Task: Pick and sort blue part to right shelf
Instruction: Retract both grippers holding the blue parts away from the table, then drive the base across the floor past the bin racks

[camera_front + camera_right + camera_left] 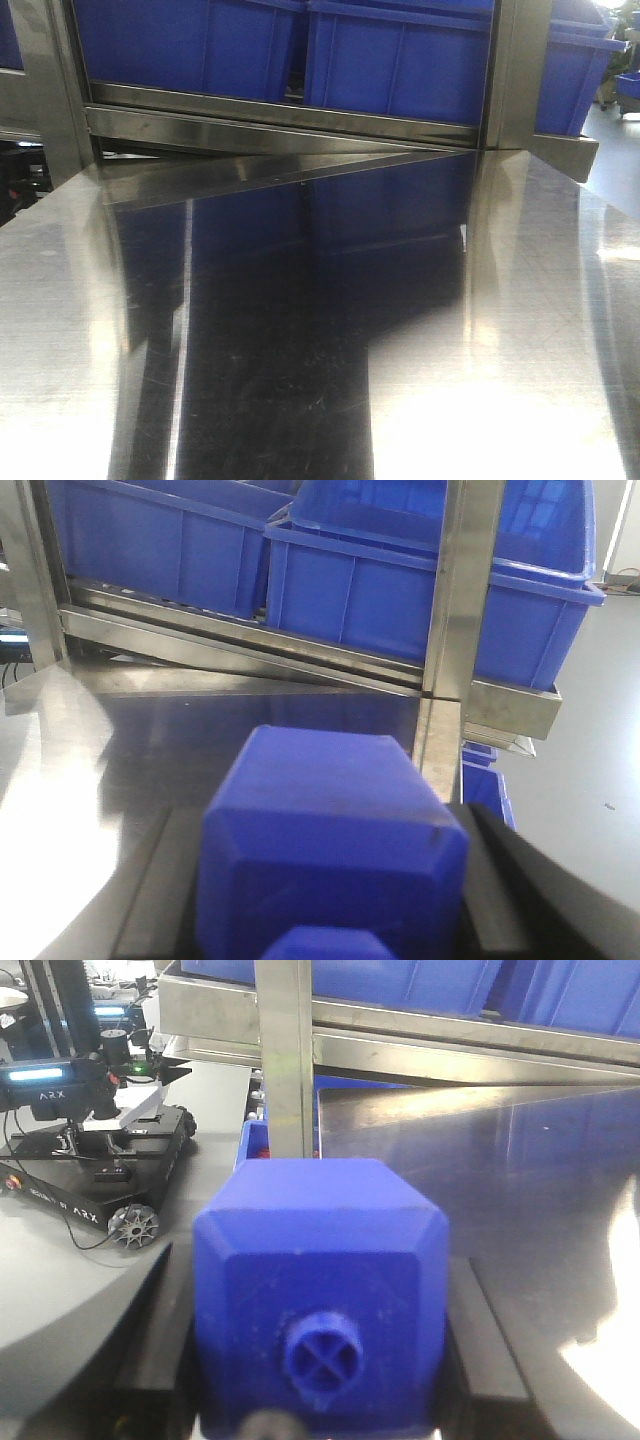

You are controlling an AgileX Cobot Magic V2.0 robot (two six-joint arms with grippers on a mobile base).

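At left, blue block (pixel 320 1290) filling left claw (pixel 320 1250), clenched or released impossible to tell; far past steel desk (pixel 300 380), shelf (pixel 515 70) with blue bins (pixel 400 70) above sloped rail (pixel 280 112); at right, second block (pixel 330 830) likewise in right claw (pixel 330 780), grip again impossible to tell.

Glossy steel tabletop (pixel 300 380), grey floor (pixel 600 770) beyond

two bins (pixel 390 70) side by side on shelf rail (pixel 280 110) | table (pixel 300 350) before shelf rail | post (pixel 515 70) right of bins
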